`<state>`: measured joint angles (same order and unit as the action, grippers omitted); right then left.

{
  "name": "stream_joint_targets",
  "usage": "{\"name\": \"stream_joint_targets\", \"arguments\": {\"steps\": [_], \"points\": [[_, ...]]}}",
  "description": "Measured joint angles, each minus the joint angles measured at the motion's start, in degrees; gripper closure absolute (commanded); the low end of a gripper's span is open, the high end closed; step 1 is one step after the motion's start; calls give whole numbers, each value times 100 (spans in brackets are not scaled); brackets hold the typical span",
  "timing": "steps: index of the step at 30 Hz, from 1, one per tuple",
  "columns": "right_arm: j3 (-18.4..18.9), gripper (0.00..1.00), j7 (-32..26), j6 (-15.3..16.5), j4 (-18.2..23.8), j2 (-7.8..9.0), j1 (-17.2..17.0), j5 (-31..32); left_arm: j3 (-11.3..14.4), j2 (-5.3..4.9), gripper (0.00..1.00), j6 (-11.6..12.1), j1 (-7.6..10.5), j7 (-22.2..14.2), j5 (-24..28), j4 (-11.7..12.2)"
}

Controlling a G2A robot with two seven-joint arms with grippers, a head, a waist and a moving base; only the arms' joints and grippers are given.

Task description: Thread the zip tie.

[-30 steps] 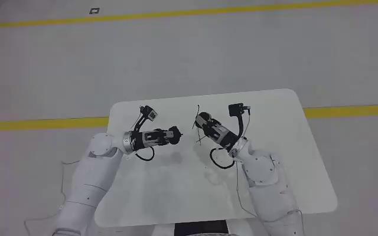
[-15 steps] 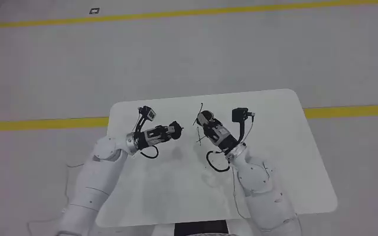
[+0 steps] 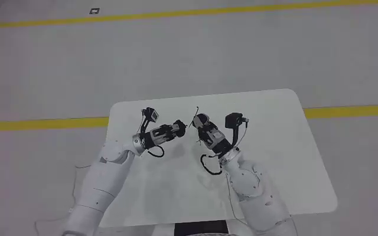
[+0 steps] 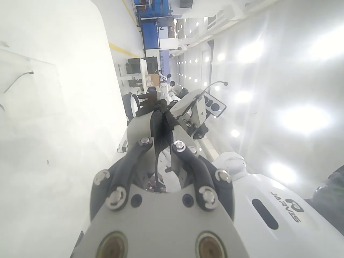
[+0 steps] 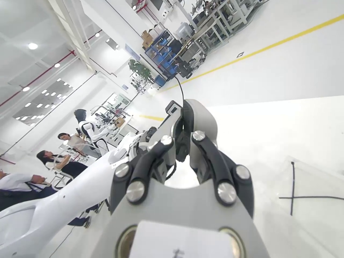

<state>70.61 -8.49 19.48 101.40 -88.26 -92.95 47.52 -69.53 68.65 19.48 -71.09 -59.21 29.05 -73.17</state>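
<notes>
Both grippers meet above the middle of the white table (image 3: 277, 118). My right gripper (image 3: 198, 122) is shut on a thin black zip tie (image 5: 179, 86), whose free tail curves up past the fingertips and also appears as a fine line, the zip tie (image 3: 196, 111). In its own wrist view the right gripper (image 5: 184, 118) has its pads pressed together. My left gripper (image 3: 179, 128) sits close beside it, almost tip to tip. The left gripper (image 4: 160, 116) is shut, and a black strand of zip tie (image 4: 156, 166) runs from between its fingers back to the palm.
Two spare black zip ties (image 5: 293, 196) lie crossed on the table surface beneath the right arm. The table's far rounded corner (image 4: 94, 9) lies beyond the left gripper. Cables loop off both wrists.
The left gripper has moved right and the right gripper left, closing the gap until their tips nearly touch. Both stayed shut.
</notes>
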Motion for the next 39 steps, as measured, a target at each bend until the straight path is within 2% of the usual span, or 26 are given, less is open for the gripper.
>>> {"name": "stream_joint_targets", "arguments": {"steps": [3, 8, 13, 24, 39], "points": [[3, 100, 62, -46, 3, 5, 7, 78, 0, -1, 100, 0, -1, 0, 1, -1], [-176, 100, 701, -277, -86, 16, 16, 687, 0, -1, 100, 0, -1, 1, 1, -1], [-378, 100, 1052, -423, -299, 13, 109, 890, 0, -1, 100, 0, -1, 1, 1, -1], [-474, 100, 1191, -474, -411, 34, 179, 1100, 0, -1, 100, 0, -1, 1, 1, -1], [-619, 100, 1381, -715, -482, 91, 247, 1391, 0, -1, 100, 0, -1, 1, 1, -1]]}}
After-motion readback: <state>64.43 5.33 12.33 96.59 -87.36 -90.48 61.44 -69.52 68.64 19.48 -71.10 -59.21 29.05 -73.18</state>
